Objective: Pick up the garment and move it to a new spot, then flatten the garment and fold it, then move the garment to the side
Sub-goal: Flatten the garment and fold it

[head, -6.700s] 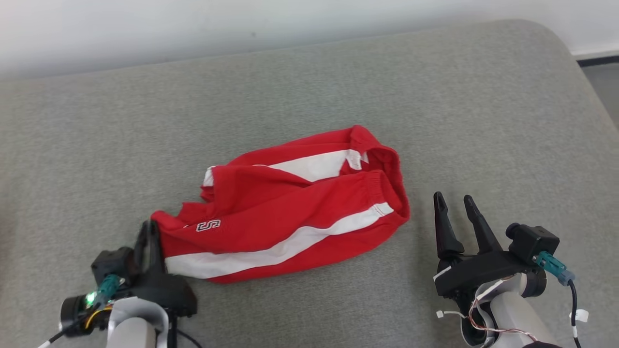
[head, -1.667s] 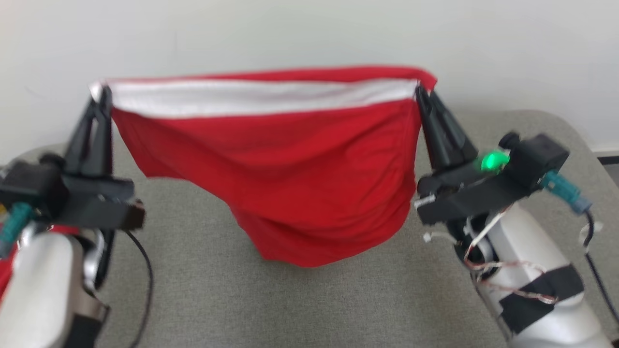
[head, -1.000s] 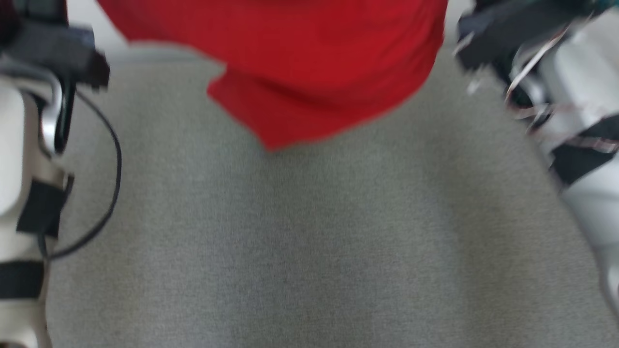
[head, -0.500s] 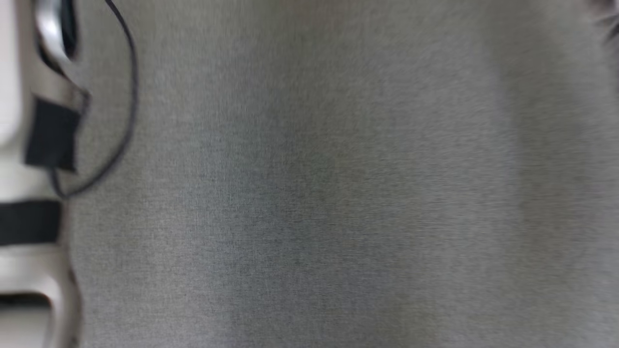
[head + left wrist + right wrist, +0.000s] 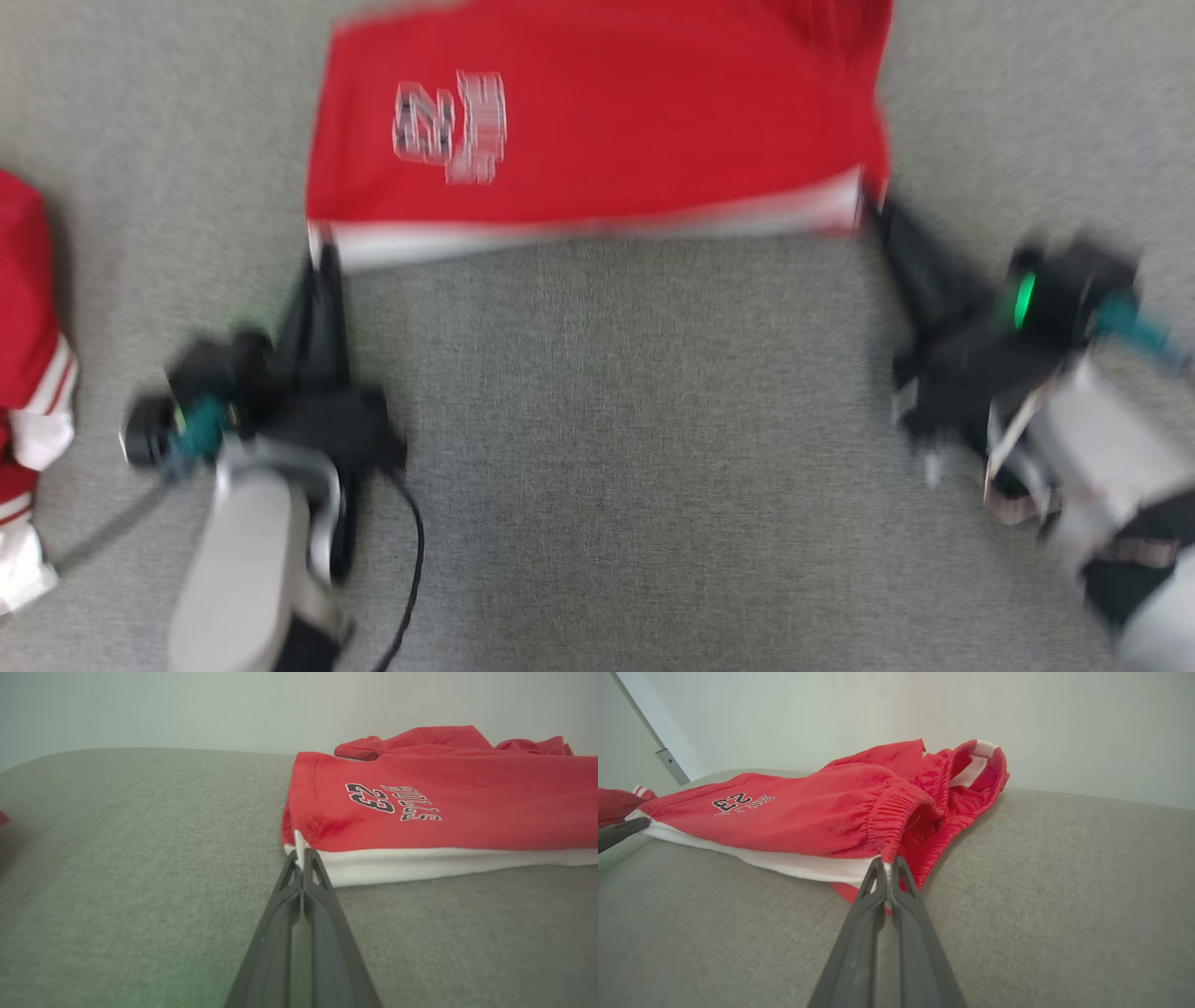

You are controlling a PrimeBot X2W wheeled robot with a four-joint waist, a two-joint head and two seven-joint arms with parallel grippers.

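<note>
The garment (image 5: pixel 597 131) is a pair of red shorts with a white side stripe and a printed "23". It lies spread on the grey cushion (image 5: pixel 616 448), stripe edge nearest me. My left gripper (image 5: pixel 322 257) is shut on the stripe's left corner (image 5: pixel 299 847). My right gripper (image 5: pixel 878 210) is shut on the right corner, at the elastic waistband (image 5: pixel 896 826). In the right wrist view the garment (image 5: pixel 808 812) bunches up behind the waistband, and the left gripper's fingers (image 5: pixel 621 830) show at the left edge. The head view is blurred.
Another red and white cloth (image 5: pixel 28 373) lies at the left edge of the cushion. A pale wall (image 5: pixel 233 709) rises behind the cushion. A black cable (image 5: pixel 411 560) trails from my left arm. Bare grey cushion spreads in front of the garment.
The garment hung stretched in the air between both grippers; now it lies on the cushion, both corners still gripped. The head camera swung sharply meanwhile.
</note>
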